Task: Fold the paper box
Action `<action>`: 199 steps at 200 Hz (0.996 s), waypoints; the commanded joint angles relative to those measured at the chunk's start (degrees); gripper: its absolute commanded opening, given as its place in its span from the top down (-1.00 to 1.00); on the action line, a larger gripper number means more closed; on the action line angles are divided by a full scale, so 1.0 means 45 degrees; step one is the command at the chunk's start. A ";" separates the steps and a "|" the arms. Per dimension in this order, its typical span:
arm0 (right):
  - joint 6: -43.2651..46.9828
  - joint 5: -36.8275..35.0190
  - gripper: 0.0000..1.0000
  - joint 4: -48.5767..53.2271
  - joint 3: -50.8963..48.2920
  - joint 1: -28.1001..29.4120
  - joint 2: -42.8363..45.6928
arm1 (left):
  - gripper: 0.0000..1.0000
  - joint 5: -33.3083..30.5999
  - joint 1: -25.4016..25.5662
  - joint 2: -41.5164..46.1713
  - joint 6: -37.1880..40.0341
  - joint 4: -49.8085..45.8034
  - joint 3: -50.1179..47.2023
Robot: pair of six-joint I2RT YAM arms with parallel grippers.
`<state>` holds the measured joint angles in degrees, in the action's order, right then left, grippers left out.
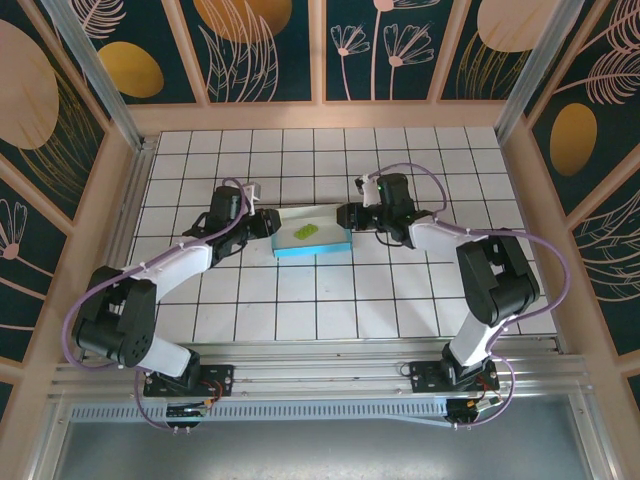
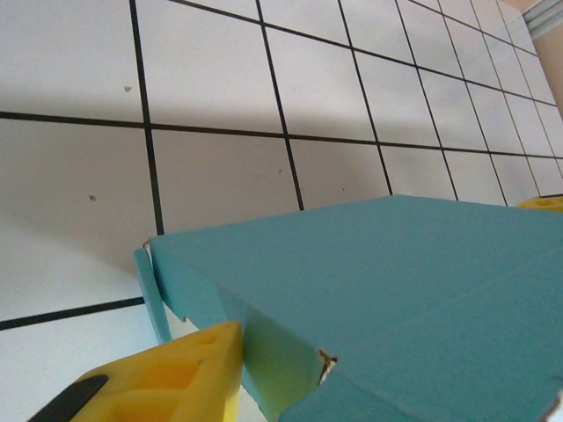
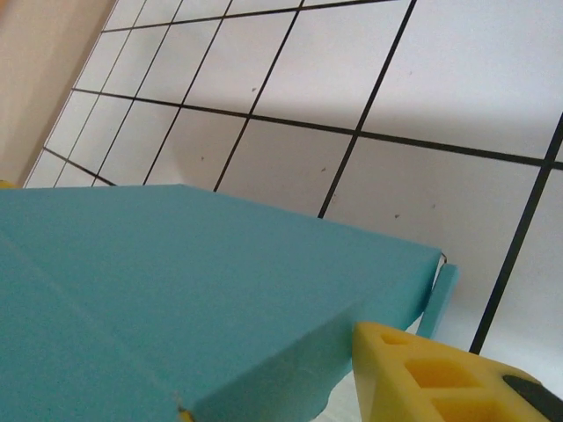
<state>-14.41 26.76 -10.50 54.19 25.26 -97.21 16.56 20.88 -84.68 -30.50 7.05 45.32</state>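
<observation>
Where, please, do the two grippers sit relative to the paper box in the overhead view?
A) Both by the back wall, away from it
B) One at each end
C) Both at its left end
B: the left gripper is at the left end of the paper box, and the right gripper is at its right end.

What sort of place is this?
Probably a robot test booth: a left arm and right arm bolted at a gridded white table, patterned walls around, a teal box between them.

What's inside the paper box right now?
A small yellow-green scrap lies inside the open paper box, near the middle of its floor. Whatever is beneath the scrap is covered.
</observation>
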 commanded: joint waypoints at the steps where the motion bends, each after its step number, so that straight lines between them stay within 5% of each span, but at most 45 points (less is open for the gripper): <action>1: -0.0331 -0.0127 0.15 -0.0570 -0.0537 0.0275 0.0535 | 0.37 0.0558 0.0023 0.0419 -0.0330 0.0762 -0.0441; 199: -0.0966 -0.1084 -0.12 -0.1163 -0.3504 0.1140 0.3321 | 0.36 0.0337 0.1274 0.2536 -0.1594 0.2038 -0.3457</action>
<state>-17.58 23.14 -14.83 39.75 29.39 -86.74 17.78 25.21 -77.14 -35.73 14.59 31.20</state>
